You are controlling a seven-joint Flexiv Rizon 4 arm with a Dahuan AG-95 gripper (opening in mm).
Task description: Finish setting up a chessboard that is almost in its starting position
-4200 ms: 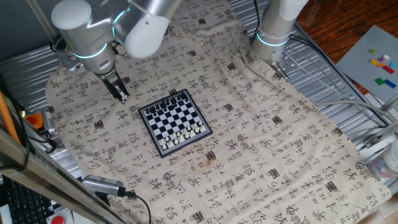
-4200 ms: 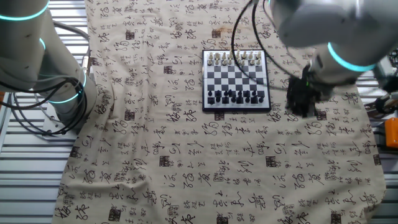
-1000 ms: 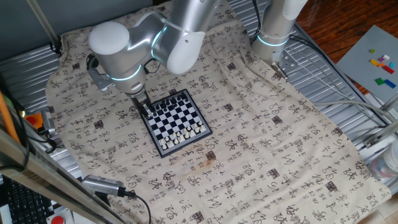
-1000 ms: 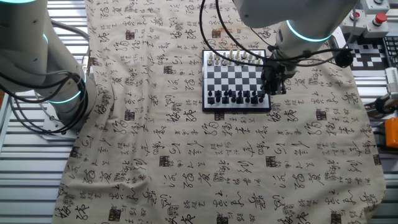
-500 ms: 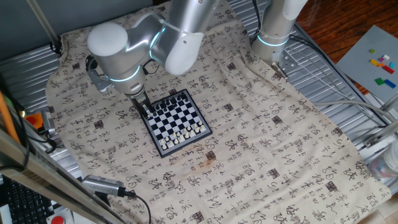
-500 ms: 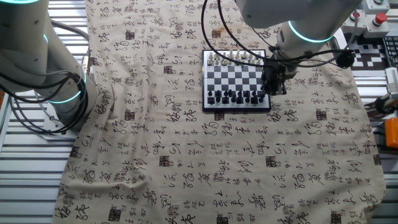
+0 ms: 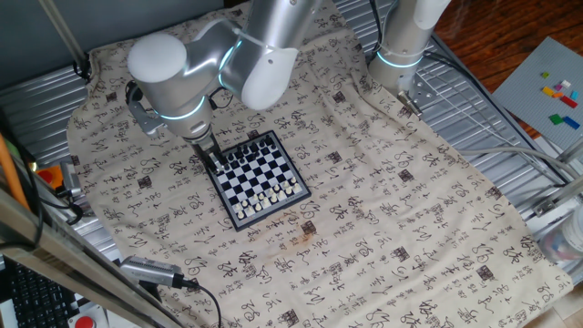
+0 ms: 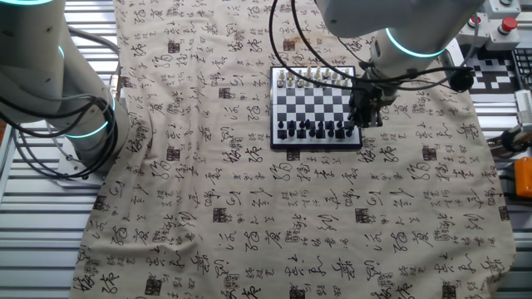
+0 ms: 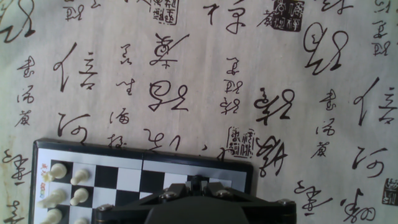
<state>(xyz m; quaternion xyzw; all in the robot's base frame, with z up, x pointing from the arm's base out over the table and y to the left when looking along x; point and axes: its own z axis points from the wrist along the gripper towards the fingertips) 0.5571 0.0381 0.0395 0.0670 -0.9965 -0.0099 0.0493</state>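
Your chessboard lies near the middle of the desk, on a cream cloth printed with dark characters. White pieces line one edge of the board and dark pieces stand along the opposite edge. The hand is down at the board's dark-piece end, at a corner square; its own body blocks your look at the fingertips, so you cannot tell how wide it is spread or whether it has hold of a piece. In the hand view, the hand's housing covers the board's near squares, and a few white pieces show at the board's left. Beyond the board a second arm's base stands on the cloth. An orange item sits off the cloth, well apart from the board.
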